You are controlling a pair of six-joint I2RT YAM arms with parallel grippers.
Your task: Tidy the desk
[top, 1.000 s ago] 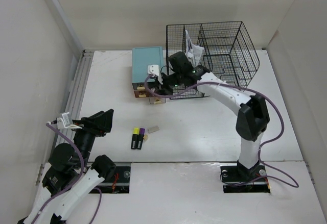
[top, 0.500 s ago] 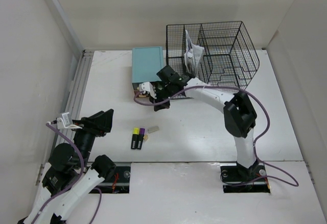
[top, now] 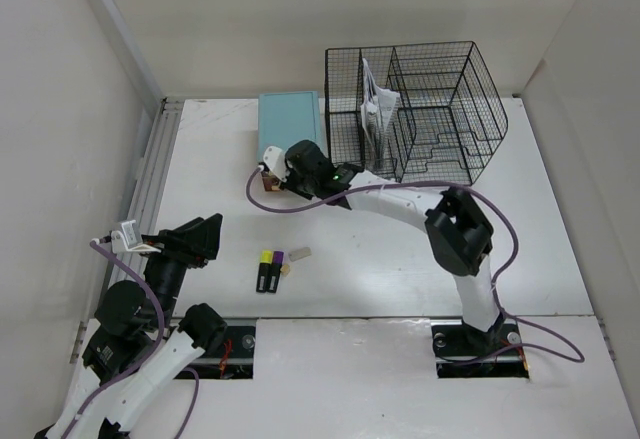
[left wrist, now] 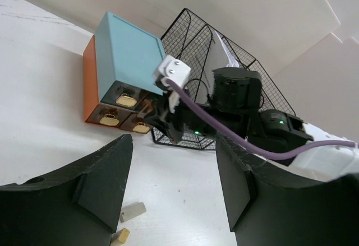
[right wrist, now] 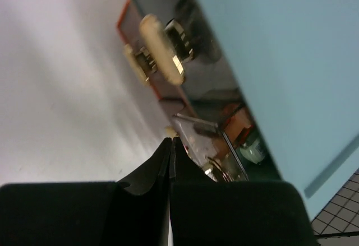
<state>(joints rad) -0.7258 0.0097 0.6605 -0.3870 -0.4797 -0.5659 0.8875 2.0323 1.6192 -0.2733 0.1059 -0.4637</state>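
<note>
Right wrist shows my right gripper (right wrist: 170, 142) pinched shut on nothing, tips just before the drawer box (right wrist: 269, 61) and its gold knobs (right wrist: 162, 47) (drawer fronts face me). It sits far back on the desk (right wrist: 50, 89); my left gripper (left wrist: 174, 139), half open and empty, hangs well apart.

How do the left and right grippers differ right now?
The black left gripper stands open over the near-left part of the white desk; the black right gripper is shut, stretched out to the drawer front of the teal-topped orange box. Both hold nothing.
</note>
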